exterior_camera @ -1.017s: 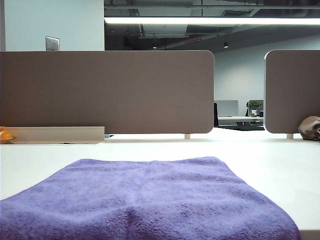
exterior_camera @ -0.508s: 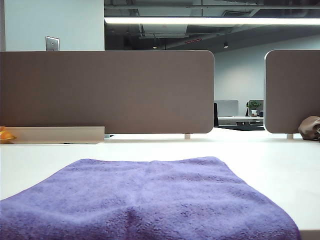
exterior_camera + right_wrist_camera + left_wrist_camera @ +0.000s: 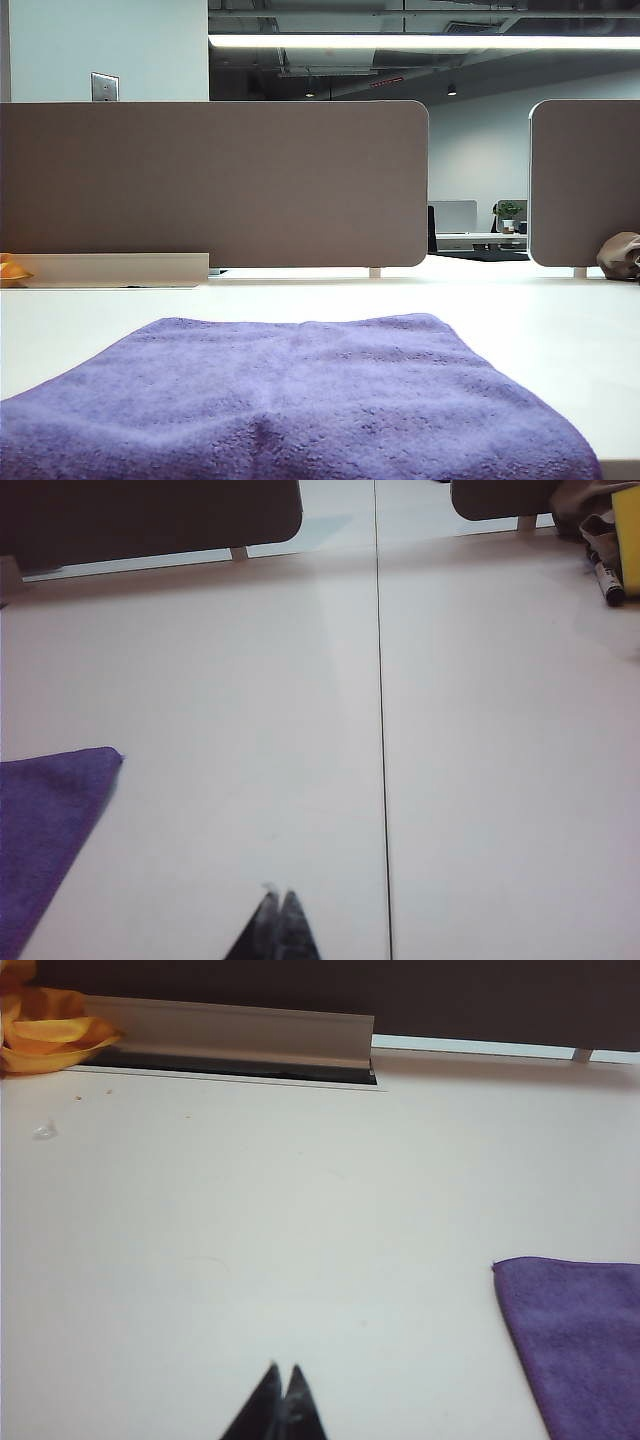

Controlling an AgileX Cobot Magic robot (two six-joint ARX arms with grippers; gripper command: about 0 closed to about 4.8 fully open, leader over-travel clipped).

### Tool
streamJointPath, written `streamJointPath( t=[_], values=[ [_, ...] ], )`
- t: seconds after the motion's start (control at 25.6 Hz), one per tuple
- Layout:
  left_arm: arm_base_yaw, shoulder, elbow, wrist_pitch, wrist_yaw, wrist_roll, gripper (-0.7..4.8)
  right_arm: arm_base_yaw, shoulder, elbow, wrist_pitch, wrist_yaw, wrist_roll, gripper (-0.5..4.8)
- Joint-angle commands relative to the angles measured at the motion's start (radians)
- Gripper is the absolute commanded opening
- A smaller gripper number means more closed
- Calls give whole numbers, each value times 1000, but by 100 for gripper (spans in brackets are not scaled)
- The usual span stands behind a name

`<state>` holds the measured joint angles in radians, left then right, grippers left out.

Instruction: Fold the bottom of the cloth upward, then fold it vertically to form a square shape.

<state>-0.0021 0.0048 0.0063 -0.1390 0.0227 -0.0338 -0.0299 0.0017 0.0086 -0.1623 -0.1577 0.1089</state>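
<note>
The purple cloth [image 3: 290, 400] lies flat on the white table, filling the near part of the exterior view, with a slight ridge near its front edge. One corner of the cloth [image 3: 580, 1340] shows in the left wrist view, another corner of the cloth [image 3: 45, 825] in the right wrist view. My left gripper [image 3: 283, 1370] is shut with nothing in it, over bare table beside the cloth. My right gripper [image 3: 276, 894] is shut and empty too, over bare table on the cloth's other side. Neither arm shows in the exterior view.
Brown partition panels [image 3: 215, 185] stand along the table's far edge. An orange object [image 3: 45, 1030] and a beige rail [image 3: 235, 1035] lie at the far left. A brownish-grey lump [image 3: 620, 255] sits at the far right. A table seam [image 3: 380, 740] runs near the right gripper.
</note>
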Motion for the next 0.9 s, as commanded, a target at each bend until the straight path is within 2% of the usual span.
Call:
streamJointPath(
  t=[0.04,0.12,0.23,0.31,0.35,0.47,0.63,0.66,0.7,0.82,0.9],
  values=[
    [1,0,4,19,5,-54,-5,2,0,23,56,-38,182,0],
    [1,0,20,27,32,-138,-5,2,0,61,58,-101,270,0],
    [1,0,60,3,90,-208,-5,2,1,98,54,-204,343,0],
    [1,0,111,-46,197,-211,-5,2,1,132,56,-440,413,0],
    [1,0,119,-50,233,-211,-5,2,1,136,63,-510,429,0],
    [1,0,129,-55,386,-214,-5,2,1,140,74,-666,482,0],
    [1,0,129,-54,602,-226,-6,2,1,140,74,-816,505,0],
    [1,1,129,-56,652,-265,-6,2,1,140,74,-855,508,0],
    [1,1,129,-64,662,-321,-6,2,1,140,74,-871,518,0],
    [1,1,129,-92,663,-517,-6,0,1,140,69,-859,592,-1],
    [1,1,129,-113,663,-618,-6,1,1,140,69,-851,631,0]
  ],
)
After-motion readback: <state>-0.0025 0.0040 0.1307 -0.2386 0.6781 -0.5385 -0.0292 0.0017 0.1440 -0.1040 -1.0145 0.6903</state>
